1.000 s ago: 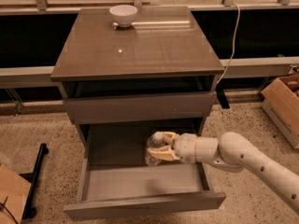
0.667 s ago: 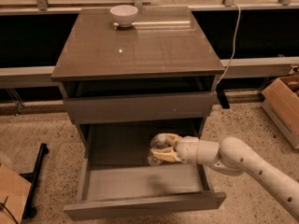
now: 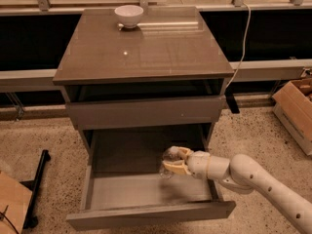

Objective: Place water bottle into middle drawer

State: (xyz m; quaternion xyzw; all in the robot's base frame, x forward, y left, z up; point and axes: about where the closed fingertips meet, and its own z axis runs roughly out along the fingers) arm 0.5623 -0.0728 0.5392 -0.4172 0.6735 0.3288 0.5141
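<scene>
gripping one water bottle (image 3: pixel 168 156), the one gripper (image 3: pixel 176 161) hangs over the one open middle drawer (image 3: pixel 146 215)

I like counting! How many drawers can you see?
2: the upper drawer and, below it, the open middle drawer, where the gripper holds the water bottle. Another may be hidden underneath.

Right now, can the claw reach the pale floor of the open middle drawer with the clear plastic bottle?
Probably yes. The claw, gripping the clear plastic water bottle, hangs over the wide grey-brown middle drawer, pulled open, with bare floor below it.
</scene>
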